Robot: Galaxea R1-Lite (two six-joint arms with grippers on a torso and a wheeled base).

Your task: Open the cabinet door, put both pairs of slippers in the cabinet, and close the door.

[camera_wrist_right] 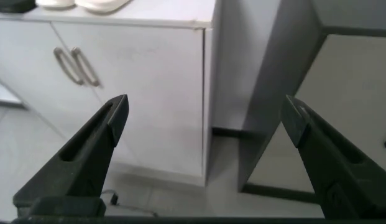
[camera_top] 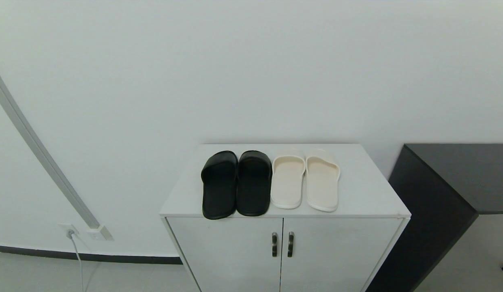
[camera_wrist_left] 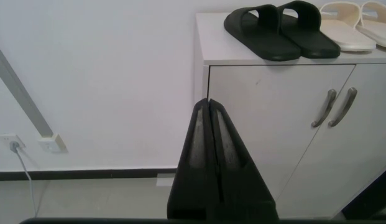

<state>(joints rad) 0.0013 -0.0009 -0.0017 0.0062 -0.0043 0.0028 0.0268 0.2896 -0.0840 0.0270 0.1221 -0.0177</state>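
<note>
A bare, office-like room here. White wall (camera_top: 251, 61), slanting cable duct (camera_top: 73, 194), socket (camera_top: 69, 231). White cabinet (camera_top: 227, 259) beside a dark cabinet (camera_top: 429, 211).

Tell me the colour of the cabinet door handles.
Metallic grey; the handles show best in the left wrist view.

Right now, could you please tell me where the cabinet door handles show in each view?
Head view: handles at the lower middle, where the two doors meet.
Left wrist view: handles on the doors beyond the shut left hand.
Right wrist view: handles on the doors beyond the open right hand.
Shared landmark: the white slippers on the cabinet top above the handles.
</note>
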